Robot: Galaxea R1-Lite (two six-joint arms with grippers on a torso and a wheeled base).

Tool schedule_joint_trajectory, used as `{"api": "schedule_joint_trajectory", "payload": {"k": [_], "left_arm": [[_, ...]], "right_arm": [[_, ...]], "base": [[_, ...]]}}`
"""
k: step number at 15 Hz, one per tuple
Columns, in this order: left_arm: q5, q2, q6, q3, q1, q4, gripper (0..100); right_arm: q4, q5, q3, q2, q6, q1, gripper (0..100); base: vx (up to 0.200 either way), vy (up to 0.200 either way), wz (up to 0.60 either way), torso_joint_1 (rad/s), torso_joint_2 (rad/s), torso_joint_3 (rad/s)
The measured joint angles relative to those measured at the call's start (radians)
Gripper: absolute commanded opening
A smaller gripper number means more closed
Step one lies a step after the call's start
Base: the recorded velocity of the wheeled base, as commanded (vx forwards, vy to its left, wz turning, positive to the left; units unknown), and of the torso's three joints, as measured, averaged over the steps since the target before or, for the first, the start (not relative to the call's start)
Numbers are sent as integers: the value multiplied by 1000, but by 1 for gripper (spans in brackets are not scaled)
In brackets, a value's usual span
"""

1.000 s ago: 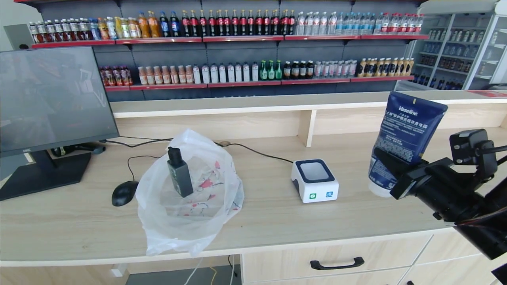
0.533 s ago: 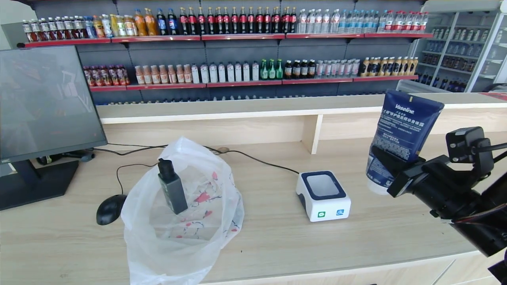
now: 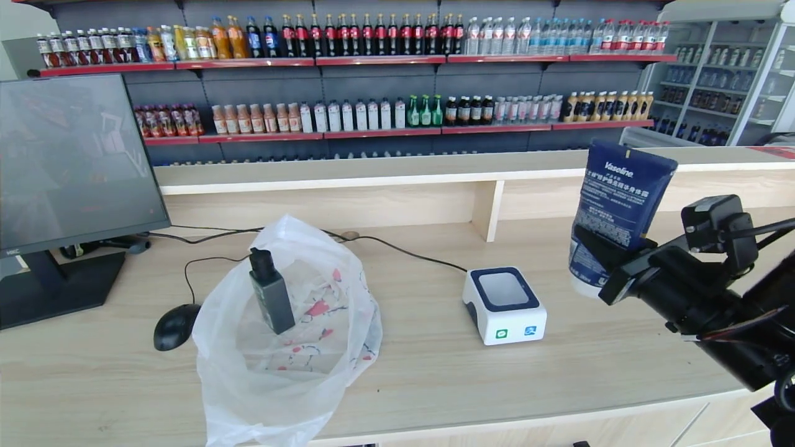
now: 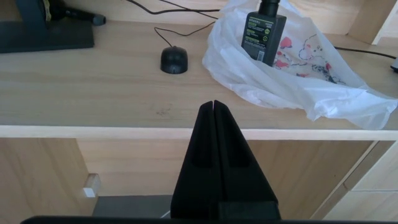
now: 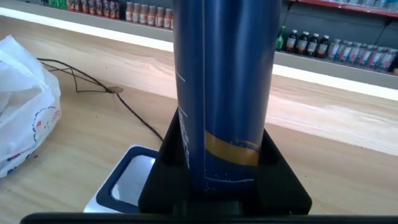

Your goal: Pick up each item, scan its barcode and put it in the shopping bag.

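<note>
My right gripper [image 3: 612, 257] is shut on a dark blue lotion tube [image 3: 615, 211], held upright with its white cap down, above the counter to the right of the white barcode scanner [image 3: 504, 304]. In the right wrist view the tube [image 5: 224, 81] stands between the fingers, with the scanner [image 5: 127, 183] below and off to one side. A thin white shopping bag [image 3: 292, 360] lies open left of the scanner, with a dark bottle [image 3: 271, 298] standing in it. My left gripper [image 4: 213, 109] is shut and empty, low in front of the counter edge, facing the bag [image 4: 298, 68].
A monitor [image 3: 74, 161] stands at the far left, with a black mouse [image 3: 176, 326] and cables beside the bag. A raised wooden ledge [image 3: 372, 174] with a divider runs along the counter's back. Shelves of drinks line the wall behind.
The head camera shifted, moving the whole scene. Against the scanner, my right gripper has carried the tube a little to the left. The left gripper has moved a little, still shut, and the bag is unchanged.
</note>
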Motion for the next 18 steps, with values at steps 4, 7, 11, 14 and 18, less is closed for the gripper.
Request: {"api": "schedule_joint_trajectory", "payload": {"k": [4,7,11,14,18], "left_arm": [[0,0,0,0,0,0,0],[0,0,0,0,0,0,0],[0,0,0,0,0,0,0],[0,0,0,0,1,0,0],[0,0,0,0,0,0,0]], "right_arm": [[-1,126,-37,36,-246,-39,0],[-1,188,-60,54,-389,-62,0],[-1,297,-70,60,-556,-70,0],[-1,349,-67,65,-676,-51,0],[-1,481,-86,107,-776,-26,0]], "base": [[0,0,0,0,0,0],[0,0,0,0,0,0],[0,0,0,0,0,0],[0,0,0,0,0,0],[0,0,0,0,0,0]]}}
